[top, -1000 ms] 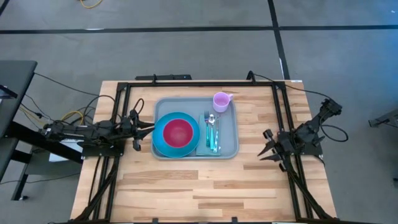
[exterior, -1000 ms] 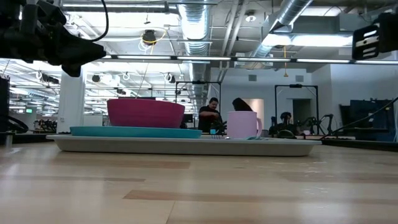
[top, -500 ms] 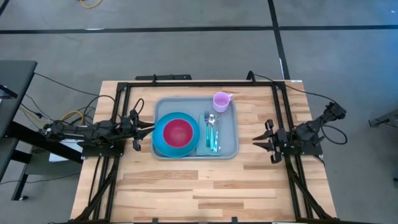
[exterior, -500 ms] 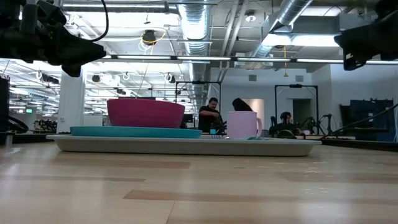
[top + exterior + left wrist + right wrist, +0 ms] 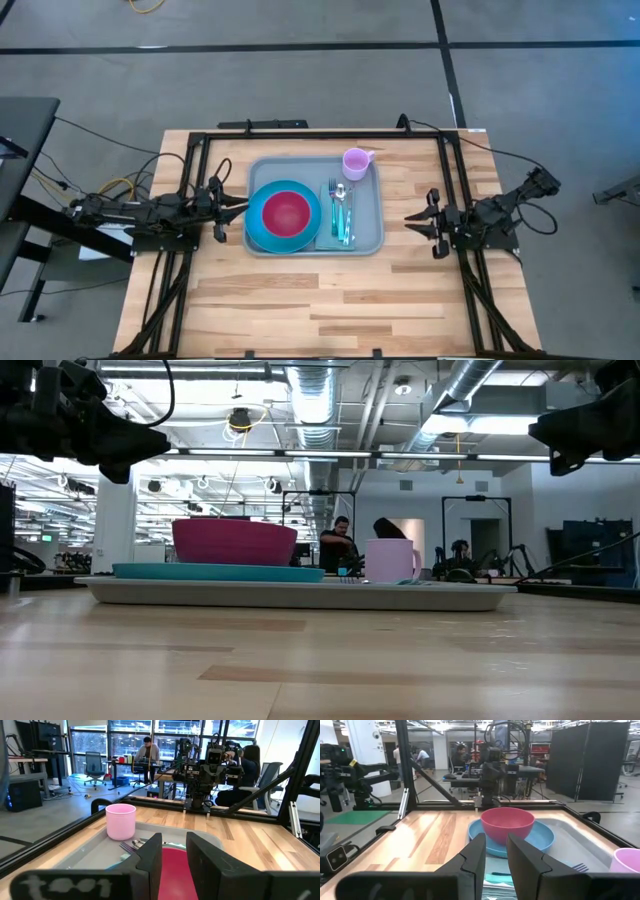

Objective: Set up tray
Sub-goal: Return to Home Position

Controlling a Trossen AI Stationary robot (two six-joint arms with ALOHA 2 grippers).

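The tray lies flat on the far half of the desk, roughly midway between the two arms, and appears fully laid. A pink bowl sits on a blue plate in its left part. A napkin bearing the cutlery lies to the right of the plate, and a pale pink cup stands upright in the far right corner. The left claw hovers just beside the tray's left rim, higher than the plate, its fingers a narrow gap apart and gripping nothing. The right claw points at the tray from the other side, clearly apart from the rim, likewise slightly parted and empty. Judgement: the setting is done and both arms are already drawn back. The main hazard is on the left. Though the claw is well above the tray, sinking and drifting forward could strike the rim or plate, shifting the tray and jolting the bowl off centre. Any such knock could also scatter the loose cutlery or tip the light cup.
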